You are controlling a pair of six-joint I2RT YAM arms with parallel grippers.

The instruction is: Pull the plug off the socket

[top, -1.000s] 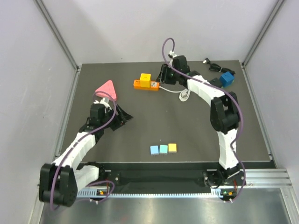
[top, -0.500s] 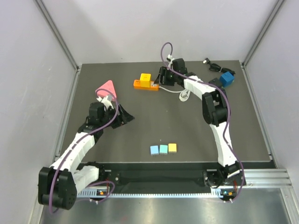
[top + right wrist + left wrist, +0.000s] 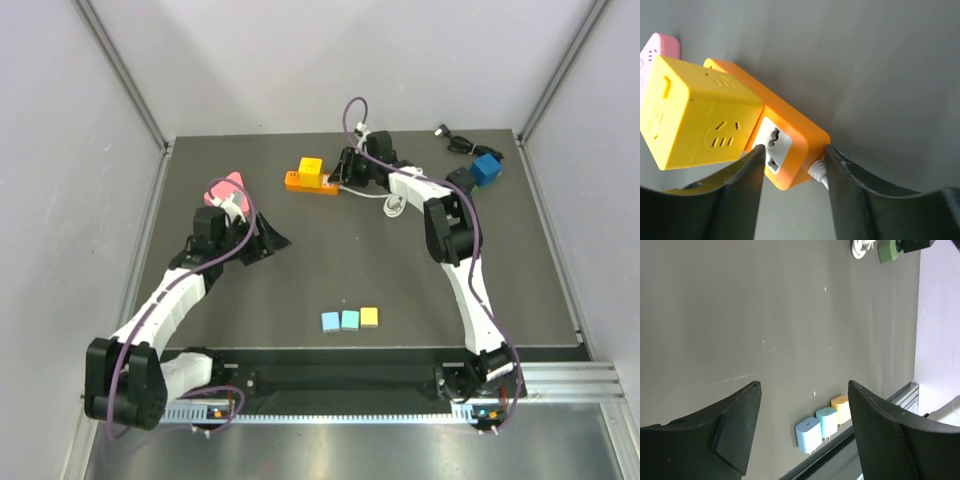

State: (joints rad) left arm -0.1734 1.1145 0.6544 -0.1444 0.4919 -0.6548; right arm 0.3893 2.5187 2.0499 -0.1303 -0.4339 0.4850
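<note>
Straddling socket [image 3: 807,134] beside plug [image 3: 700,115]: right claw [image 3: 793,150]

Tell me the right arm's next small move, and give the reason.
Probably close the right gripper firmly on the orange power strip to pin it. Its fingers flank the strip's cord end, though whether they press it is unclear, and the yellow cube plug sits in the strip. The left gripper hangs open over bare table, far off, so it could come for the plug afterwards.
</note>
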